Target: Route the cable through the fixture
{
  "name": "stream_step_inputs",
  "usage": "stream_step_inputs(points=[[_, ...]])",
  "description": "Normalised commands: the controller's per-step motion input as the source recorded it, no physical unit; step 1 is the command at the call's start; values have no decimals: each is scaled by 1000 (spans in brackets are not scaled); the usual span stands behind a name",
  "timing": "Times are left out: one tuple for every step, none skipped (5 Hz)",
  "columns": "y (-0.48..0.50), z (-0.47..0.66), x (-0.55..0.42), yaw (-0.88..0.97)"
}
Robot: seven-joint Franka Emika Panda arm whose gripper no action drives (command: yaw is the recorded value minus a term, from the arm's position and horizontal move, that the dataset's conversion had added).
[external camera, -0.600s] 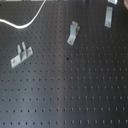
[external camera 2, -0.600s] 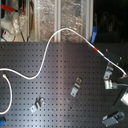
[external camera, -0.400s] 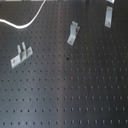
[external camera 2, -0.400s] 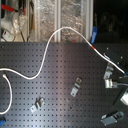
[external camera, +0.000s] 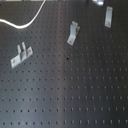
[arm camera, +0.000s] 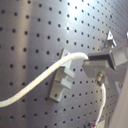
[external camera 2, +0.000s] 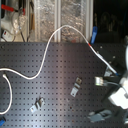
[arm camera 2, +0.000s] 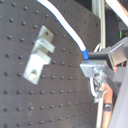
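Observation:
The white cable [external camera 2: 46,56] curves from the second exterior view's left, over the board's top edge, and down to my gripper [external camera 2: 118,82] at the second exterior view's right. My gripper [arm camera: 93,62] is shut on the cable [arm camera: 45,82] in the first wrist view, close beside a metal bracket fixture [arm camera: 61,76]. In the second wrist view the cable [arm camera 2: 67,26] ends at a blue mark between the fingers [arm camera 2: 94,64], with a bracket [arm camera 2: 37,54] nearby. A loop of cable [external camera: 27,21] shows at the first exterior view's upper left.
Small metal brackets stand bolted on the black pegboard [external camera: 70,95]: three in the first exterior view [external camera: 21,55] [external camera: 73,33] [external camera: 108,16]. The second exterior view shows brackets [external camera 2: 76,88] [external camera 2: 36,105] [external camera 2: 100,80] and clutter behind the board's far edge.

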Motion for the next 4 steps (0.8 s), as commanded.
stream_step_inputs(points=[[428, -172, -468, 466], [390, -101, -348, 389], [274, -5, -197, 183], [1, 66, 0, 0]])
